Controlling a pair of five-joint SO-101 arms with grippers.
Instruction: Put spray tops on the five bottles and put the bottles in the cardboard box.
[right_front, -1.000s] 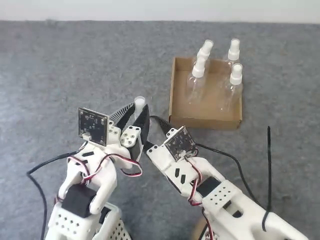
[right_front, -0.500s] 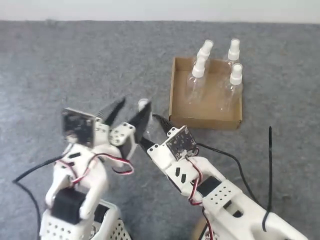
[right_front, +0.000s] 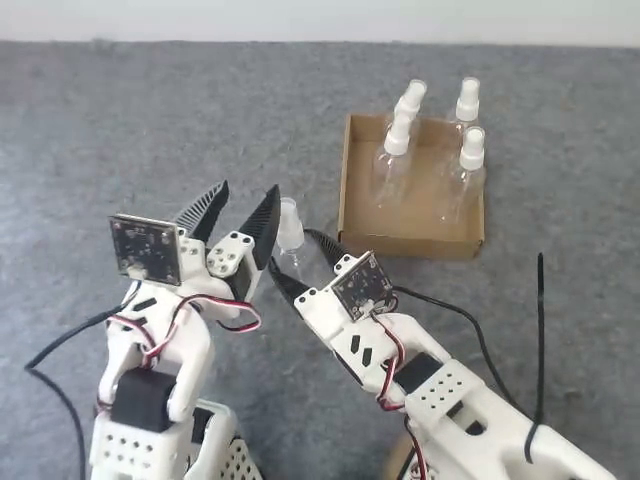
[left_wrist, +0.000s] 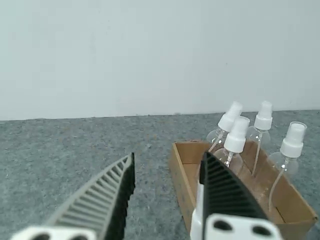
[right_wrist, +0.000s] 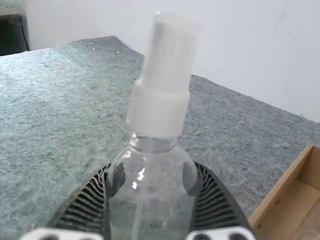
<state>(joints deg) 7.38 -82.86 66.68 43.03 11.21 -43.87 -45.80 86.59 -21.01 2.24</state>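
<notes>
A clear bottle (right_front: 291, 258) stands upright on the grey mat with a white spray top (right_front: 289, 217) on its neck. My right gripper (right_front: 290, 252) is shut on the bottle's body; its wrist view shows the bottle (right_wrist: 150, 190) between the black fingers (right_wrist: 87, 205), and the spray top (right_wrist: 162, 75) above them. My left gripper (right_front: 247, 190) is open just left of the top, touching nothing. In its own view the left gripper (left_wrist: 168, 157) has its jaws spread. The cardboard box (right_front: 410, 243) at back right holds several capped bottles (right_front: 390, 170).
The box (left_wrist: 182, 170) and its capped bottles (left_wrist: 235, 137) lie beyond the left gripper's fingers. Grey mat covers the table, with open room to the left and behind. A black cable (right_front: 538, 330) runs along the right side near the right arm's base.
My left gripper, shut around the spray top a second ago, has opened and drawn back to the left. The top stays on the bottle, which the right gripper still holds.
</notes>
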